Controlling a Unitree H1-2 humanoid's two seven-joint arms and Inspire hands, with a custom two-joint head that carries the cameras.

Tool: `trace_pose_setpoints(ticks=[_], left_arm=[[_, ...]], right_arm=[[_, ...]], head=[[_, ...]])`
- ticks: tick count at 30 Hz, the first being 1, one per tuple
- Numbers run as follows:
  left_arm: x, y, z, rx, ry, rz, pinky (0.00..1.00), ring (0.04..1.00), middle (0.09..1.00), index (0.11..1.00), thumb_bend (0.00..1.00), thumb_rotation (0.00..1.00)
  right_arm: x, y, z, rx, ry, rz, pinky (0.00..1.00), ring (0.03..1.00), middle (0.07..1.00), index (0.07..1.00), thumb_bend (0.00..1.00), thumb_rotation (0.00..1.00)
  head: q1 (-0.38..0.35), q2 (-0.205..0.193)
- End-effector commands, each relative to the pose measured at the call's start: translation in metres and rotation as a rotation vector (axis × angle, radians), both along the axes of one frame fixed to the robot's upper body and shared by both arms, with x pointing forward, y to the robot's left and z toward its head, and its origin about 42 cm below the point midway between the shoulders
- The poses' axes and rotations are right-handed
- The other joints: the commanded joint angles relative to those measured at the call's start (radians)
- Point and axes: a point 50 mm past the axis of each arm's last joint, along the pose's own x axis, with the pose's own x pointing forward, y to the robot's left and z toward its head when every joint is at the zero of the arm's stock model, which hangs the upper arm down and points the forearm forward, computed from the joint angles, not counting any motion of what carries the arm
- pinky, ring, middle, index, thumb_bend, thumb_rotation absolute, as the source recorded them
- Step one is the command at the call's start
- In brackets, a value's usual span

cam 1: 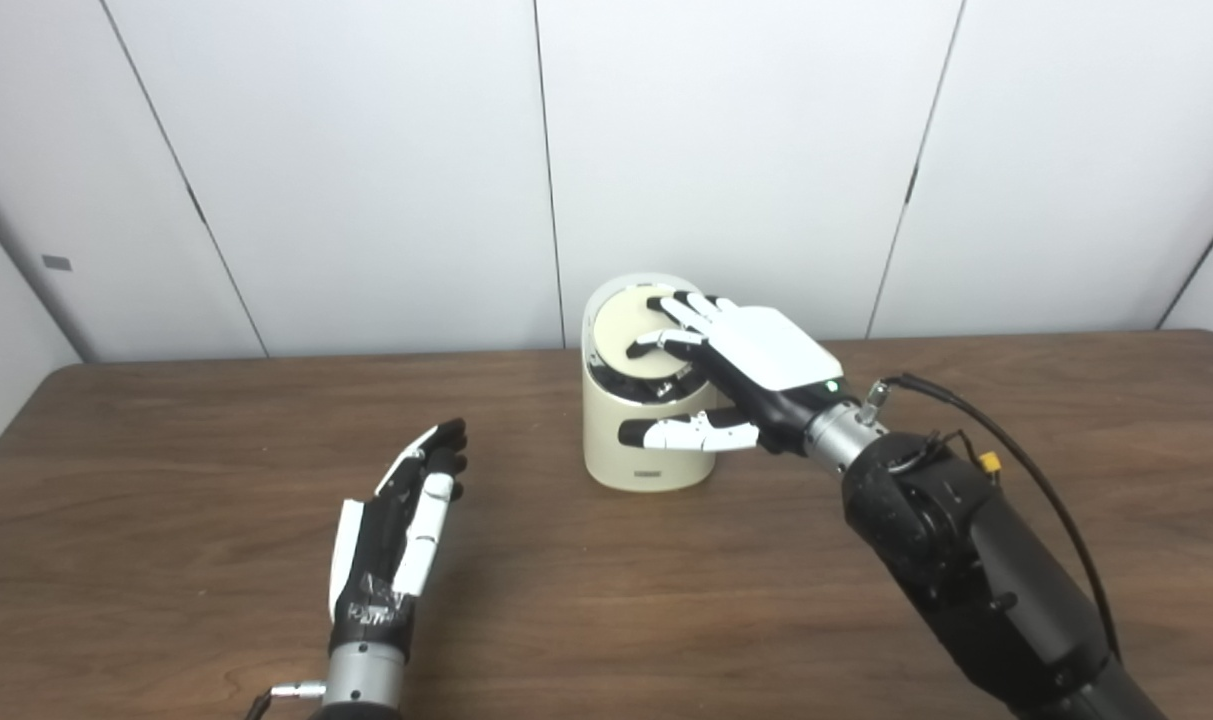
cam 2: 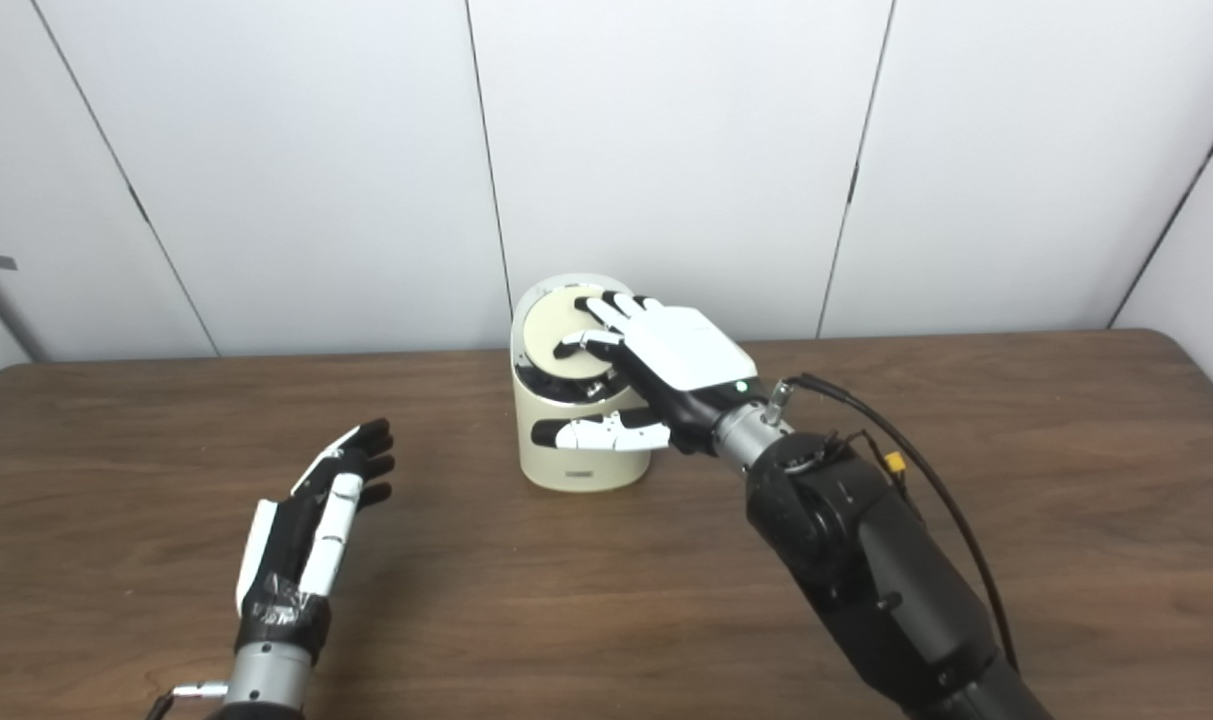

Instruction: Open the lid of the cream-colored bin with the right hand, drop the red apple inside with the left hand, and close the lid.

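The cream-colored bin [cam 1: 638, 455] stands upright at the middle back of the table. Its round lid [cam 1: 628, 330] sits tilted in the rim, with a glossy dark trim band along its front edge. My right hand [cam 1: 756, 355] lies flat on the lid with fingers spread, its thumb reaching across the bin's front wall. My left hand [cam 1: 401, 520] is open and empty, held edge-up over the table to the left of the bin and apart from it. No red apple is in view.
The brown wooden table [cam 1: 666, 600] spans the whole view. White wall panels stand close behind the bin. My right forearm, with a loose black cable [cam 1: 1016, 450], stretches over the table's right half.
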Motion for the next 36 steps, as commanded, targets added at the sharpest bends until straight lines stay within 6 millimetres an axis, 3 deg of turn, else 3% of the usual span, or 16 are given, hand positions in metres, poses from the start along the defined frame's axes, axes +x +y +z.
trace_pose_setpoints(ticks=[1,21,36], left_arm=[[0.005,-0.003,0.019,0.01,-0.08,-0.004,0.81,0.847,0.86,0.858,0.5,0.87],[0.006,-0.005,0.019,-0.002,-0.09,-0.005,0.81,0.846,0.859,0.857,0.49,0.84],[0.006,-0.003,0.018,0.003,-0.087,-0.001,0.82,0.849,0.855,0.859,0.5,0.85]], right_arm=[[0.001,0.0,-0.003,-0.066,0.02,0.023,1.0,1.0,0.991,0.764,0.58,1.0],[-0.002,0.0,-0.006,-0.071,0.028,0.032,1.0,1.0,0.992,0.759,0.57,0.99],[-0.023,-0.011,0.055,0.117,-0.07,-0.006,1.0,1.0,1.0,0.819,0.54,1.0]], head=[[0.0,0.0],[0.002,-0.005],[-0.002,-0.004]])
